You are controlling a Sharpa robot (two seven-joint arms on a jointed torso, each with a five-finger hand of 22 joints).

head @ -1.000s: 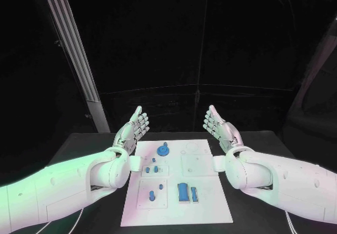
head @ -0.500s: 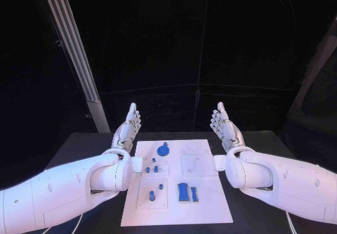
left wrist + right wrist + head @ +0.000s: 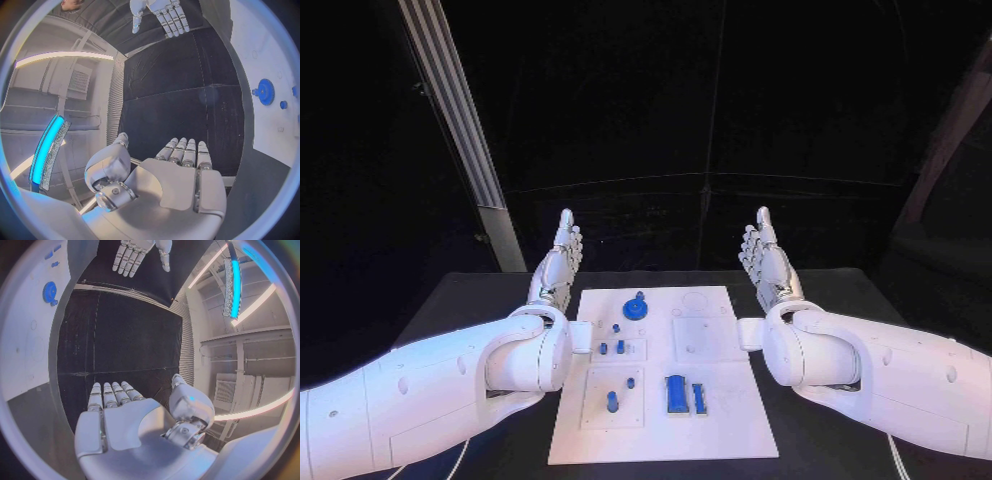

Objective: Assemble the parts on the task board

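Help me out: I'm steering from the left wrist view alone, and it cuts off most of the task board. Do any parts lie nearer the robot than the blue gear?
Observer: Yes. The head view shows a broad blue block and a slimmer blue piece side by side on the near half of the task board.
Operator: Anything on the board's left side down there?
Observer: A small blue peg in the near-left panel.
Operator: And between that and the gear?
Observer: Two short blue pegs next to each other.
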